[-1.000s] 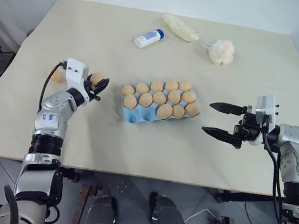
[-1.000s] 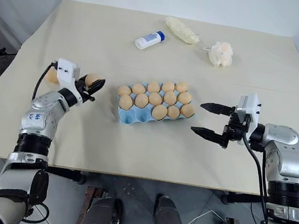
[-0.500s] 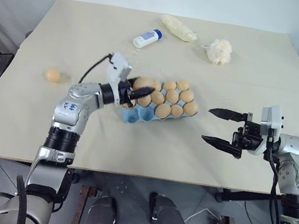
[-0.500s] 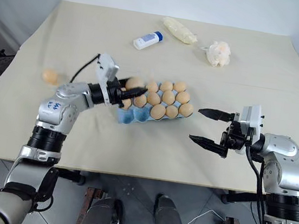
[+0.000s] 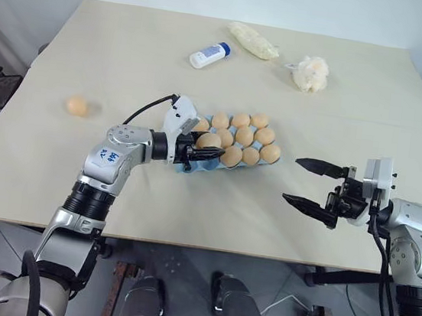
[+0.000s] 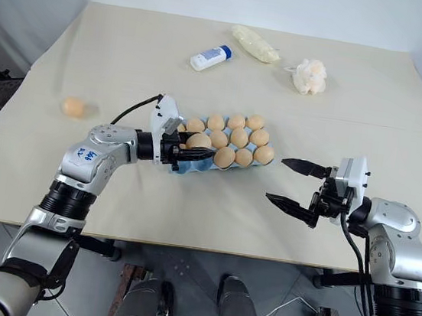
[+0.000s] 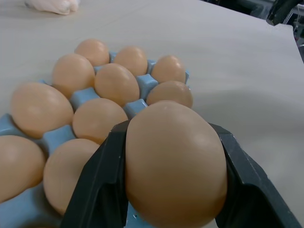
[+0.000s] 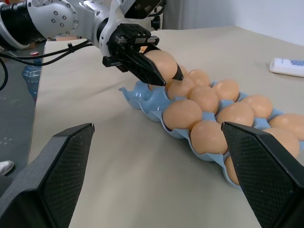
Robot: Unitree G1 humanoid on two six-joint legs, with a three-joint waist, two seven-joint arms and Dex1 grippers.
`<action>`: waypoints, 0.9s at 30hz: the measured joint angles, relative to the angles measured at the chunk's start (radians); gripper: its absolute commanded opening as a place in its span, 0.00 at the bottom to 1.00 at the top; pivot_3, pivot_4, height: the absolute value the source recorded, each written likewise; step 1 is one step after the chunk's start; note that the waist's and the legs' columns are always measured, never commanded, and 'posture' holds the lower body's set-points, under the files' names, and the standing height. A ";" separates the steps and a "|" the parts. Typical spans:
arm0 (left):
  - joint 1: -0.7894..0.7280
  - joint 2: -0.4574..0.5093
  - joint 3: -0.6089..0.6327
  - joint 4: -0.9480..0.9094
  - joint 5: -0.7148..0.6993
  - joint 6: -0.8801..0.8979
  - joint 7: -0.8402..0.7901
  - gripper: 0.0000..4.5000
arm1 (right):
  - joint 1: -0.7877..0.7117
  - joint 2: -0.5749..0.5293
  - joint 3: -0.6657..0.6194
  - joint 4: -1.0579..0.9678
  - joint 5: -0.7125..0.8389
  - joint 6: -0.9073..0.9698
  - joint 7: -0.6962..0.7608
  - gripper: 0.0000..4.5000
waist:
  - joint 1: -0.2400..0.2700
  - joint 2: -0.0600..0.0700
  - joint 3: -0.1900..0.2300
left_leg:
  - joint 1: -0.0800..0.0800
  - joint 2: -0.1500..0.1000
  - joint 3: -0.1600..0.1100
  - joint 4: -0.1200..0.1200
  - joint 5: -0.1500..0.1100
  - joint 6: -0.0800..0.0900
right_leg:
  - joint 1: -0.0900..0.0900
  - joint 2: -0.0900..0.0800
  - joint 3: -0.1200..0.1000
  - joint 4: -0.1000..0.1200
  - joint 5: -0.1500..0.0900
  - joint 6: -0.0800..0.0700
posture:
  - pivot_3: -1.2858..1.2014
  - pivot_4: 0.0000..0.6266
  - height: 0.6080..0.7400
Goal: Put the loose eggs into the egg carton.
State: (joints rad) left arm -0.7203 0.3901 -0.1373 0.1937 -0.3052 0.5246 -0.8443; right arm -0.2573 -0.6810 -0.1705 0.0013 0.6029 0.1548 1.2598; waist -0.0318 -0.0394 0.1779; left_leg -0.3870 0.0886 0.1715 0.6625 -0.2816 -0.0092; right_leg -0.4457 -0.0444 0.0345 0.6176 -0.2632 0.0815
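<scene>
Beige matte worktop (image 5: 208, 57) against a pale wall. Light blue moulded egg carton (image 5: 180, 163) sits mid-worktop, lidless, three rows of cups, most of them holding smooth tan-orange oval eggs (image 5: 244, 136). Left claw (image 5: 206, 151) hangs over the carton's near-left end, clamped on one tan-orange held egg (image 5: 208, 140); in the left wrist view the held egg (image 7: 175, 164) is pinched between the two black fingers (image 7: 97, 183), just above the carton cups (image 7: 56, 137). Cannot tell if the held egg touches the carton. One more loose tan-orange egg (image 5: 77, 105) lies alone on the worktop well to the left of the carton, apart from everything. Right claw (image 5: 314, 186) hovers over the worktop to the right of the carton, jaws spread wide, gripping nothing, pointing toward the carton; right wrist view shows its two black fingers (image 8: 58, 164) wide apart with the carton (image 8: 142, 97) and left claw (image 8: 164, 71) beyond them. Far side of the worktop: white plastic bottle with blue cap (image 5: 210, 54) lying on its side, pale lumpy bag (image 5: 253, 40) next to it, fluffy cream-white puff (image 5: 311, 72) to the right.
</scene>
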 measured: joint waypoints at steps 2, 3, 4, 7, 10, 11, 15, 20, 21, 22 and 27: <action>0.000 -0.002 0.000 0.012 0.011 -0.001 0.006 0.75 | 0.002 0.000 0.000 -0.001 0.000 0.000 -0.004 1.00 | 0.001 0.000 0.000 | 0.000 0.000 0.000 0.000 0.000 0.000 | 0.000 0.000 0.000 0.000 0.000 0.000 | 0.52 0.24 1.00; 0.000 -0.003 0.000 0.019 0.018 -0.001 0.011 0.82 | 0.005 0.000 0.000 -0.004 0.000 0.000 -0.005 1.00 | 0.001 0.000 0.000 | 0.000 0.000 0.000 0.000 0.000 0.000 | 0.000 0.000 0.000 0.000 0.000 0.000 | 0.52 0.24 1.00; 0.000 -0.003 0.000 0.020 0.022 -0.001 0.014 0.88 | 0.008 0.000 0.000 -0.006 0.000 0.000 -0.006 1.00 | 0.001 0.000 0.000 | 0.000 0.000 0.000 0.000 0.000 0.000 | 0.000 0.000 0.000 0.000 0.000 0.000 | 0.52 0.24 1.00; -0.008 -0.015 0.001 0.020 0.030 -0.001 0.024 1.00 | 0.011 0.000 0.000 -0.007 0.000 0.000 -0.006 1.00 | 0.002 0.000 0.000 | 0.000 0.000 0.000 0.001 0.000 0.001 | 0.000 0.000 0.000 0.000 0.000 0.000 | 0.52 0.24 1.00; -0.008 -0.018 0.001 0.019 0.036 -0.001 0.026 1.00 | 0.011 -0.002 0.000 -0.008 0.000 0.000 -0.006 1.00 | 0.001 0.000 0.000 | 0.000 0.000 0.000 0.001 0.000 0.001 | 0.000 0.000 0.000 0.000 0.000 0.000 | 0.52 0.24 1.00; -0.008 -0.018 0.001 0.017 0.037 -0.001 0.028 1.00 | 0.010 -0.002 0.000 -0.008 0.000 0.000 -0.006 1.00 | 0.001 0.000 0.000 | 0.000 0.000 0.000 0.001 0.000 0.001 | 0.000 0.000 0.000 0.000 0.000 0.000 | 0.52 0.24 1.00; -0.008 -0.018 0.043 -0.012 0.035 -0.013 0.078 1.00 | -0.005 -0.004 0.000 0.000 -0.001 0.000 0.001 1.00 | 0.000 0.000 0.000 | 0.000 0.000 0.000 0.001 0.000 0.001 | 0.000 0.000 0.000 0.001 0.000 0.000 | 0.52 0.24 1.00; -0.007 -0.017 0.209 -0.061 0.031 -0.076 0.228 1.00 | -0.032 -0.010 0.001 0.018 -0.003 0.000 0.018 1.00 | 0.000 0.000 0.000 | 0.000 0.000 -0.001 0.000 0.000 0.001 | 0.000 0.000 0.000 0.001 0.001 0.002 | 0.52 0.24 1.00; -0.005 -0.020 0.248 -0.070 0.033 -0.098 0.276 1.00 | -0.040 -0.011 0.002 0.028 -0.004 0.000 0.024 1.00 | 0.000 0.000 0.000 | 0.000 0.000 -0.001 0.000 0.000 0.001 | 0.000 0.000 0.000 0.001 0.001 0.003 | 0.52 0.24 1.00; 0.003 -0.021 0.292 -0.082 0.037 -0.117 0.336 1.00 | -0.048 -0.012 0.003 0.037 -0.005 0.000 0.031 1.00 | 0.000 0.000 0.000 | 0.000 0.000 -0.001 0.000 0.000 0.001 | 0.000 0.000 0.000 0.001 0.002 0.003 | 0.52 0.24 1.00; 0.180 -0.073 0.455 -0.230 0.077 -0.134 0.616 1.00 | -0.098 -0.013 0.014 0.103 -0.021 0.000 0.067 1.00 | 0.001 0.000 0.000 | 0.000 0.001 0.000 0.000 0.000 0.001 | 0.000 0.000 0.001 0.001 0.002 0.003 | 0.52 0.24 1.00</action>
State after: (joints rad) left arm -0.5402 0.3175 0.3176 -0.0360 -0.2278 0.3901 -0.2281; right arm -0.3552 -0.6941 -0.1562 0.1045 0.5821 0.1547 1.3269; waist -0.0306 -0.0394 0.1779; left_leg -0.3869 0.0892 0.1719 0.6627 -0.2819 -0.0083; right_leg -0.4457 -0.0444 0.0351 0.6184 -0.2615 0.0844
